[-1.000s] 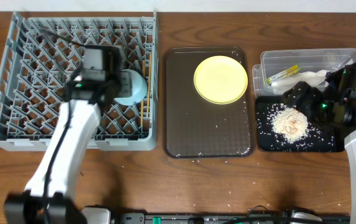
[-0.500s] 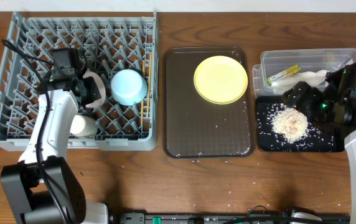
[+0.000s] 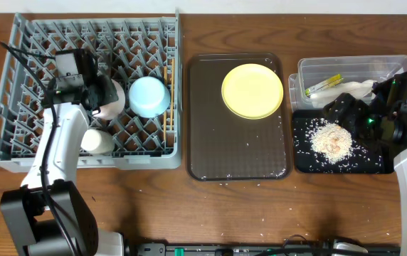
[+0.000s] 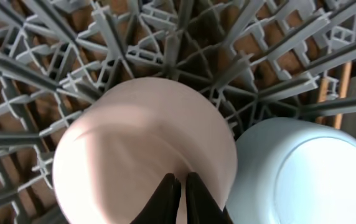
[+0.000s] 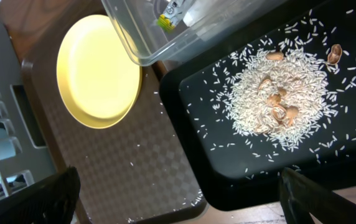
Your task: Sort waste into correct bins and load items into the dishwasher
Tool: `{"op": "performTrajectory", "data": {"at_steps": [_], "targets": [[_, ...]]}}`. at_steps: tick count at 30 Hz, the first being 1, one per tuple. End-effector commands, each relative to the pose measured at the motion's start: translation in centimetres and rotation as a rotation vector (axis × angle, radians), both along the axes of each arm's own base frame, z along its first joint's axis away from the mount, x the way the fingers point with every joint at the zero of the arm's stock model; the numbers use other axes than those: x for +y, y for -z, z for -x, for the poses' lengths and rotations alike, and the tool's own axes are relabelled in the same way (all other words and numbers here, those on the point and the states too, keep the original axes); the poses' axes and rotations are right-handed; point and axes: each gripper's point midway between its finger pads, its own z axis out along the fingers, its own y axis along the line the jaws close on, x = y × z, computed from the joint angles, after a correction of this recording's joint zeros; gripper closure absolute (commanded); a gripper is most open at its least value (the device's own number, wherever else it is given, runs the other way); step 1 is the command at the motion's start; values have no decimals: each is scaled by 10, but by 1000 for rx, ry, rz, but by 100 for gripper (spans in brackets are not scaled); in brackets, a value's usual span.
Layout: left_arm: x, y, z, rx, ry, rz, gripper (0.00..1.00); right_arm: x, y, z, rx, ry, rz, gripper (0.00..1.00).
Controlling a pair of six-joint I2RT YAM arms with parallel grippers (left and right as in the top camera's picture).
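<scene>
My left gripper (image 3: 102, 98) (image 4: 182, 186) is shut and empty against the outside of the cream-white bowl (image 3: 114, 97) (image 4: 140, 137), which rests bottom-up in the grey dish rack (image 3: 18, 71) (image 4: 165, 37). The light-blue bowl (image 3: 149, 96) (image 4: 302, 174) sits upturned right beside it. The white cup (image 3: 97, 141) and chopsticks (image 3: 166, 103) (image 4: 327, 93) lie in the rack. The yellow plate (image 3: 252, 90) (image 5: 97, 71) lies on the brown tray. My right gripper (image 3: 337, 110) (image 5: 181, 190) is open and empty above the black tray (image 3: 374, 163) (image 5: 228, 168), which holds rice scraps (image 3: 331, 139) (image 5: 281, 93). The clear tub (image 3: 353, 64) (image 5: 140, 43) holds the napkin (image 3: 356, 89) and sachet (image 3: 323, 84) (image 5: 168, 15).
The dark brown serving tray (image 3: 232, 142) (image 5: 122, 174) lies between the rack and the bins, with a few stray rice grains on it. More grains dot the wooden table (image 3: 189, 206) in front of it.
My left arm has swung from the rack's middle to its left side, empty, to the cream-white bowl, uncovering the cup, and turned the bowl further bottom-up beside the blue bowl. The right arm has not moved.
</scene>
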Motion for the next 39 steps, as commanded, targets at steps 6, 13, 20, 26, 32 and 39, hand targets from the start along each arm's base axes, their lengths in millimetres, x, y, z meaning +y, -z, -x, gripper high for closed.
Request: {"op": "performTrajectory", "data": {"at_steps": [6, 13, 20, 26, 32, 39], "targets": [[-18, 2, 2, 11, 102, 23, 91, 0, 0, 0, 2, 3, -8, 1], [-26, -5, -3, -22, 129, 53, 91, 0, 0, 0, 2, 3, -8, 1], [-53, -18, -11, -89, 225, 151, 91, 0, 0, 0, 2, 3, -8, 1], [-33, 8, -11, -15, 174, 18, 90, 0, 0, 0, 2, 3, -8, 1], [-26, 20, -2, 50, 152, -7, 90, 0, 0, 0, 2, 3, -8, 1], [-13, 21, 10, 107, 103, -78, 90, 0, 0, 0, 2, 3, -8, 1]]}}
